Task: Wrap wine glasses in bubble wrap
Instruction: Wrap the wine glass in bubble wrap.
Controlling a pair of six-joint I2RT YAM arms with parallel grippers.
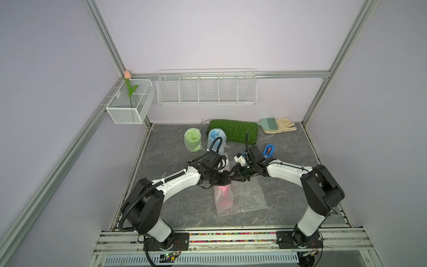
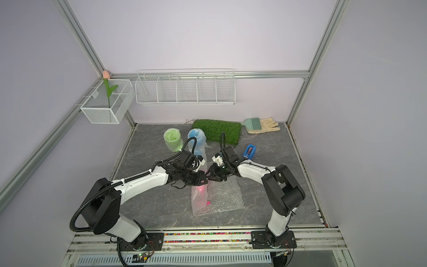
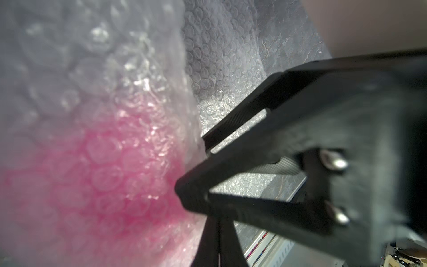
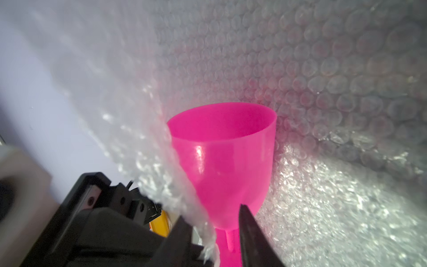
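Bubble wrap sheet (image 1: pixel 249 196) lies mid-way across the grey tabletop (image 1: pixel 175 203), one side folded over the hot pink goblet (image 4: pixel 224 166). The goblet rests on its side on the sheet, foot toward the robot. The lime green goblet (image 1: pixel 193 138) and sky blue goblet (image 1: pixel 216 138) stand wrapped farther back.

The raised flap looks springy. If either grip slackens, it could flop open or the goblet could roll askew.

Both arms reach inward, elbows out, tips almost meeting over the stem. The left gripper (image 1: pixel 227 180) has its jaws together at the flap's edge. The right gripper (image 1: pixel 233 175) has a jaw on either side of the stem, and whether they clamp it I cannot tell.
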